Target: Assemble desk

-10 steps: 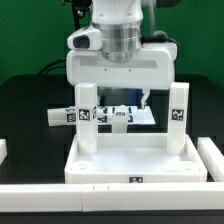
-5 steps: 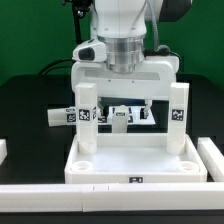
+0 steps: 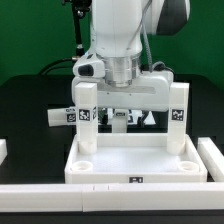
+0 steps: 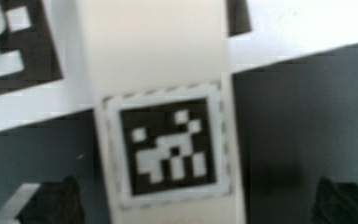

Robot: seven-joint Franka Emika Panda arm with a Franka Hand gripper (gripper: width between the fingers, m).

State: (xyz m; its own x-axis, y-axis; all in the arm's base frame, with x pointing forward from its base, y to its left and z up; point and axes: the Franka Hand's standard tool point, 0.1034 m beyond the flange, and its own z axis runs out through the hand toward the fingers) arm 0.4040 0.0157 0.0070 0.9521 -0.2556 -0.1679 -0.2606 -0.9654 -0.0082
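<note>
The desk top (image 3: 130, 166), a white rimmed tray, lies at the front of the exterior view. Two white legs stand upright in its far corners, one on the exterior view's left (image 3: 86, 118) and one on the right (image 3: 178, 115). Behind the top, a third leg (image 3: 60, 116) lies on the black table. A fourth leg (image 3: 120, 119) lies under my hand. In the wrist view that tagged leg (image 4: 163, 120) runs between my fingers (image 4: 51, 203). My gripper (image 4: 197, 206) is open around it, with dark gaps on both sides. In the exterior view my gripper (image 3: 126, 112) is mostly hidden by the hand.
White rails border the front (image 3: 100, 196) and the exterior view's right (image 3: 212, 160), and a white block sits at the left edge (image 3: 3, 151). The marker board (image 3: 143, 117) lies behind the desk top, partly under my hand. The table is black.
My hand has moved back, away from the exterior camera, and down over the leg lying behind the desk top. The jaws stay open. The parts have not moved.
</note>
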